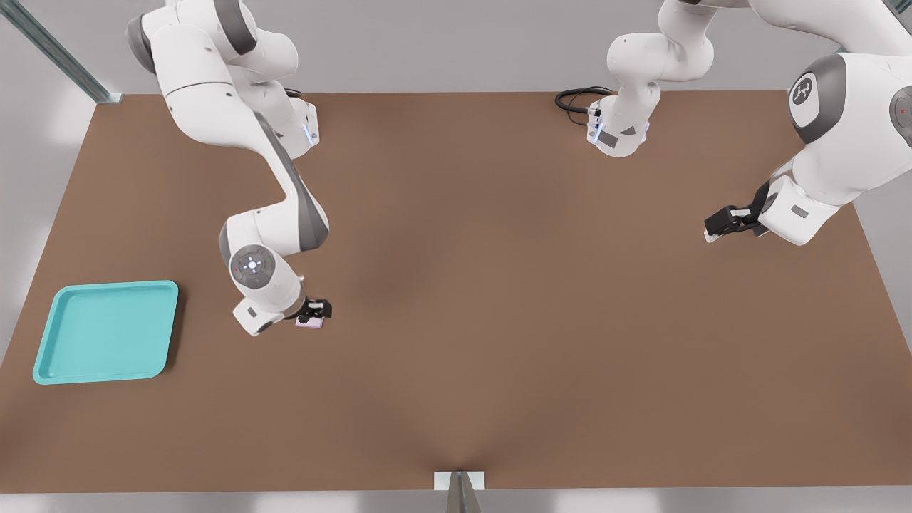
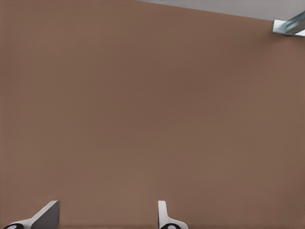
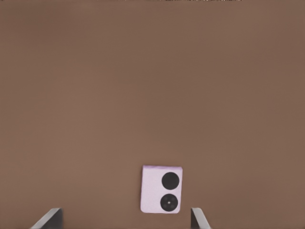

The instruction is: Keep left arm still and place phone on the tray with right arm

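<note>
The pale pink phone (image 1: 311, 323) lies flat on the brown table, its two black lenses facing up (image 3: 161, 189). My gripper (image 1: 315, 311) hangs just above it, open. In the right wrist view the fingertips (image 3: 125, 222) stand wide apart, with the phone between them and nearer one finger; neither finger touches it. The turquoise tray (image 1: 107, 335) sits with nothing in it near the table's edge at the front view's left, well apart from the phone.
The parked arm's gripper (image 1: 727, 222) hovers over the table at the front view's right. A black cable (image 1: 577, 100) coils by the arm base at the back. A small metal bracket (image 1: 459, 481) marks the front edge.
</note>
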You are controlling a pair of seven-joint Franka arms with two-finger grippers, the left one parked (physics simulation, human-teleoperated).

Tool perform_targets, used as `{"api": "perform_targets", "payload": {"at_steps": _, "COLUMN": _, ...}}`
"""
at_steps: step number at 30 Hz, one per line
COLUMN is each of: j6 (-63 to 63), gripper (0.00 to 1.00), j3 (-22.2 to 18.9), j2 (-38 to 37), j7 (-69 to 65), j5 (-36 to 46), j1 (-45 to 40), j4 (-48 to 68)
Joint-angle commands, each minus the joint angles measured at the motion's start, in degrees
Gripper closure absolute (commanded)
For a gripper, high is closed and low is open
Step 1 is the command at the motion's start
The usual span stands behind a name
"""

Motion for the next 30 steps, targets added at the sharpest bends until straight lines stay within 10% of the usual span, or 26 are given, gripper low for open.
{"api": "perform_targets", "payload": {"at_steps": 1, "j6": 5.59, "gripper": 0.00, "j3": 0.62, "j2": 0.21, "j7": 17.88, "j5": -1.05, "j1": 0.01, "j4": -0.62}}
{"api": "perform_targets", "payload": {"at_steps": 30, "j6": 12.97, "gripper": 0.00, "j3": 4.31, "j2": 3.11, "j7": 3.03, "j5": -6.32, "j1": -6.05, "j4": -12.66}}
